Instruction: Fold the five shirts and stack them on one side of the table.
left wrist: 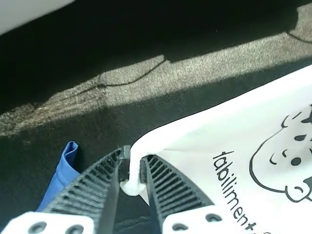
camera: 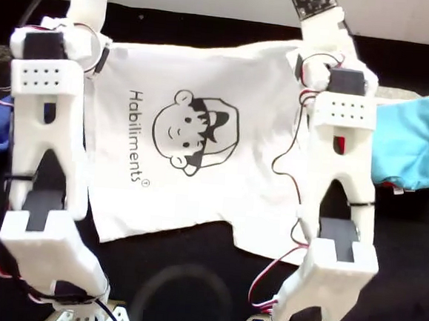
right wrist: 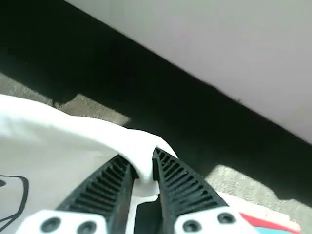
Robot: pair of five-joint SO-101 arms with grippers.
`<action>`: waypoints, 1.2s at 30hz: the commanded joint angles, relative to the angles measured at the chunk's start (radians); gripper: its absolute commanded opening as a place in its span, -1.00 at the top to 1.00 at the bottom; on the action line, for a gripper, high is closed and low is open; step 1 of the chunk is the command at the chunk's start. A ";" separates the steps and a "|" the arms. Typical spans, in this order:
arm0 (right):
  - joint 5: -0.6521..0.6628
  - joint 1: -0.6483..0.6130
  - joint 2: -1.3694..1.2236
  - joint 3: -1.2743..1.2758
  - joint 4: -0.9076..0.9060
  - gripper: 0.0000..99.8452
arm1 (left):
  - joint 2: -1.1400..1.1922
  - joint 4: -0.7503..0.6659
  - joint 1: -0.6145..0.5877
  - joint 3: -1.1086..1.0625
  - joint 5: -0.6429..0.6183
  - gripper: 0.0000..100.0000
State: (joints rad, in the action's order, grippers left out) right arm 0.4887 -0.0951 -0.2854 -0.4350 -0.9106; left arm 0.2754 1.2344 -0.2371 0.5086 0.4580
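Arms [camera: 46, 80] overlap white shirt [camera: 191, 77]; turquoise shirt [camera: 416, 143] alongside.

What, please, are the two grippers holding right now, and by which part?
Both hold the white shirt: the left gripper pinches one far corner, the right gripper the other.

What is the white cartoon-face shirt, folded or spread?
Spread: the white cartoon-face shirt lies open, print showing, left gripper and right gripper pinching its corners.
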 commanded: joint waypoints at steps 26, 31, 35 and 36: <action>-0.143 -0.007 -0.047 -0.053 -0.579 0.99 | 0.131 0.514 -0.007 0.036 0.005 0.98; -0.143 -0.010 0.025 -0.053 -0.711 0.99 | 0.005 0.528 -0.007 -0.096 0.003 0.98; -0.143 -0.005 0.059 -0.051 -0.802 0.99 | -0.119 0.525 0.005 -0.338 0.005 0.98; -0.143 -0.005 0.065 -0.045 -0.817 0.99 | -0.151 0.517 0.008 -0.403 0.005 0.98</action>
State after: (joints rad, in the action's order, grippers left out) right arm 0.3475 -0.1089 -0.2961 -0.4442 -1.6794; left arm 0.2432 1.7469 -0.2386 0.2524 0.4595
